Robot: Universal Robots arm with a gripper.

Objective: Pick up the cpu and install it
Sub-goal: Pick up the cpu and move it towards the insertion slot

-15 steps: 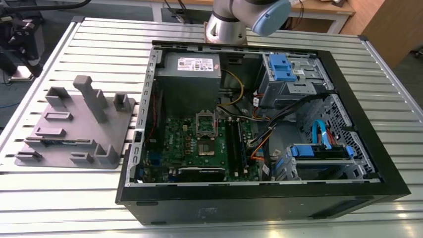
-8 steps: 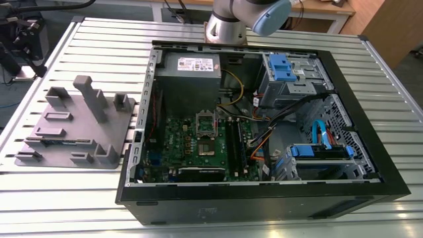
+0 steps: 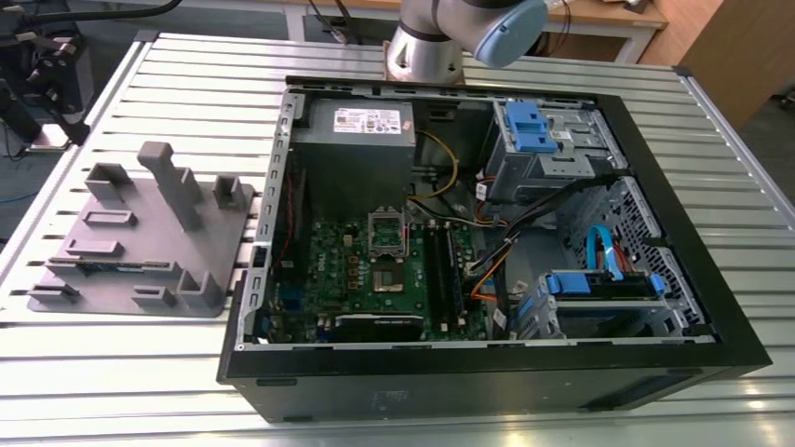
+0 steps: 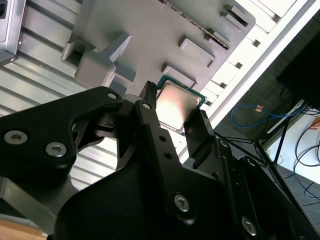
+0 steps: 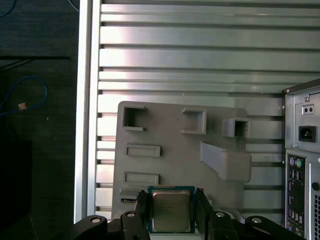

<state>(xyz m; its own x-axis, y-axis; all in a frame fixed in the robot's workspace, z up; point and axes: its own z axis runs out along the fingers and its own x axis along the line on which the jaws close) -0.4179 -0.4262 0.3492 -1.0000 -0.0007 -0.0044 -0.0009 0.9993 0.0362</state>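
Pincer (image 5: 172,200) of black metal is clamped on the cpu (image 5: 171,212) in both wrist views. Its two slim fingers (image 5: 143,210) press opposite edges of the flat square chip, which is dull silver on top with a thin greenish rim. The chip hangs above the grey plastic tray (image 5: 170,135) of blocky pockets. That tray lies on the ribbed aluminium counter (image 5: 190,55), beside the open black computer case (image 3: 497,372).

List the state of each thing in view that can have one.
cpu: gripped at two opposite edges, apparently held above the holder tray, metal top up.
gripper: shut on the cpu.
holder tray: lying flat on the slatted table.
computer case: on its side, side panel off, inside exposed.
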